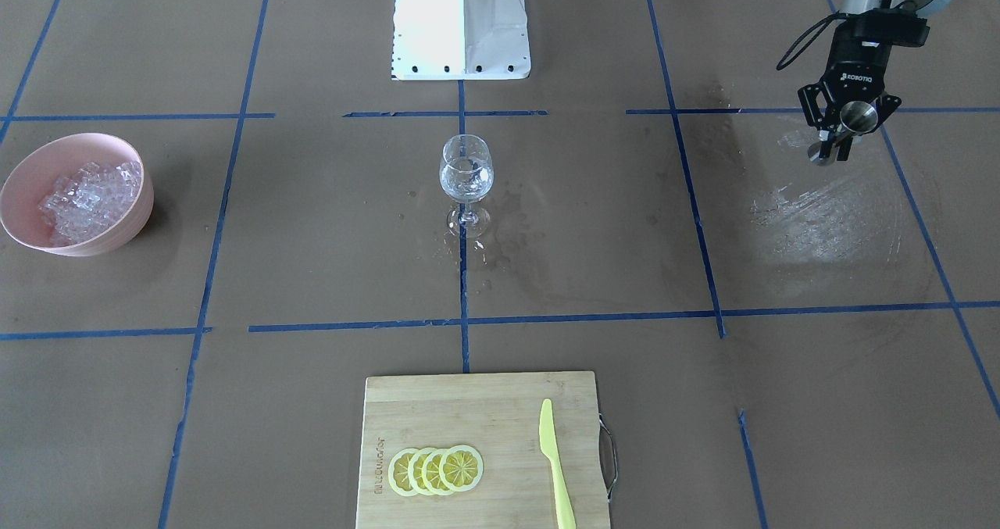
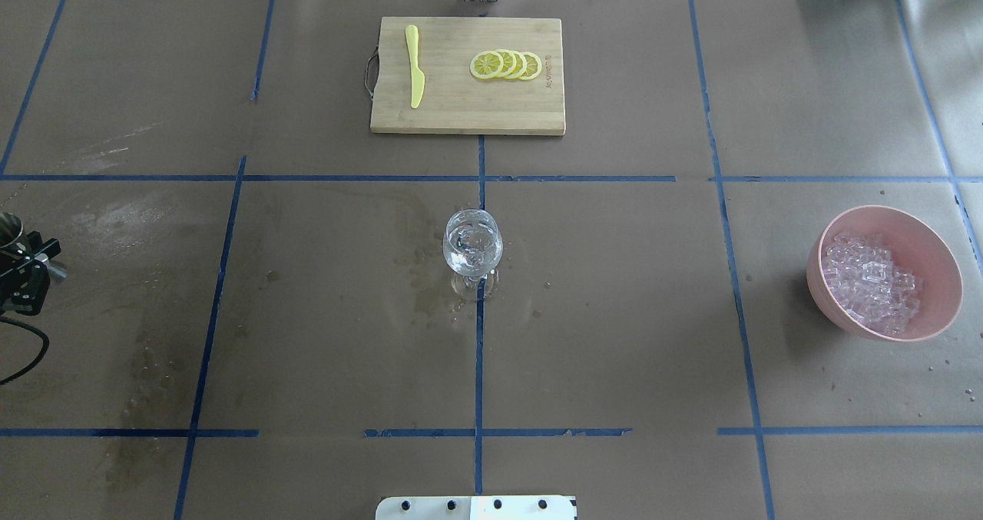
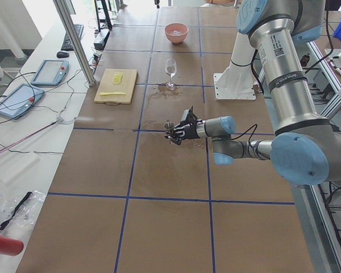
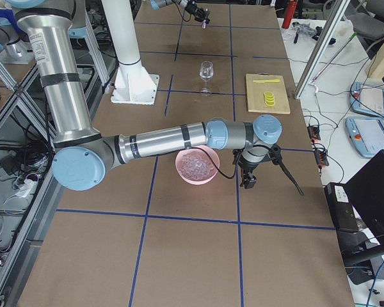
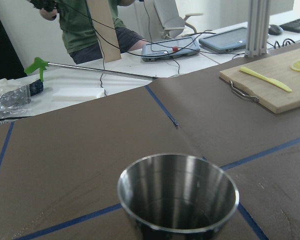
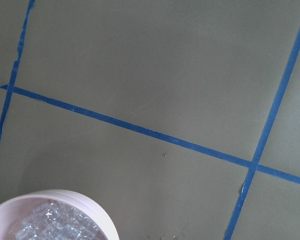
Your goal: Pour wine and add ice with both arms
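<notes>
The left gripper (image 1: 851, 123) squeezes 1 steel cup (image 1: 861, 113), tilted (mouth up). The right gripper (image 4: 248, 180) is wide open.

Wide gap between glass (image 2: 472, 247) and bowl (image 2: 921, 236)

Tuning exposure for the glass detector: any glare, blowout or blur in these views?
Front-facing: white base blown out, streaky sheen on the table paper near the left gripper. Overhead: even light, wine glass sharp. Left wrist: steel cup mirrors highlights. Right wrist: flat light, no glare.
</notes>
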Controlling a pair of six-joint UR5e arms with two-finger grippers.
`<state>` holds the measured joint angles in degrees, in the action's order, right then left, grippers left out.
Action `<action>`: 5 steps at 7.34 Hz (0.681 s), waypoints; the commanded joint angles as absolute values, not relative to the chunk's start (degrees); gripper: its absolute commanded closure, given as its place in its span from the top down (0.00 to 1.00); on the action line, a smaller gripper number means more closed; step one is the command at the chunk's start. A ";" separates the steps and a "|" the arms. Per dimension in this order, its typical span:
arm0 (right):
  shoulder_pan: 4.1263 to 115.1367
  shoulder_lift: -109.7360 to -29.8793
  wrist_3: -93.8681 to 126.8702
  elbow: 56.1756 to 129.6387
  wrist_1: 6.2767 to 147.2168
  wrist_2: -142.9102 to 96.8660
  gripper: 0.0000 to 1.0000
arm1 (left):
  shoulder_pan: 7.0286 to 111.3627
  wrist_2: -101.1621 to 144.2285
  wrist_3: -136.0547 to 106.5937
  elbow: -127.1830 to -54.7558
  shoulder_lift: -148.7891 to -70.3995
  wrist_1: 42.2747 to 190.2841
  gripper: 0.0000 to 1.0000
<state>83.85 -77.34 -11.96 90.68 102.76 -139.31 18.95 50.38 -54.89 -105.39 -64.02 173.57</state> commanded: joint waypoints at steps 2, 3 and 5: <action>83.85 -77.17 -11.87 90.62 102.83 -139.22 1.00 | 12.86 44.69 -66.52 -101.09 -69.41 173.50 0.00; 83.85 -77.08 -11.87 90.27 102.75 -139.22 1.00 | 9.87 40.82 -66.45 -96.29 -70.56 173.58 0.00; 83.85 -77.34 -11.78 90.18 101.52 -139.22 1.00 | 7.48 33.27 -66.27 -92.49 -75.67 173.50 0.00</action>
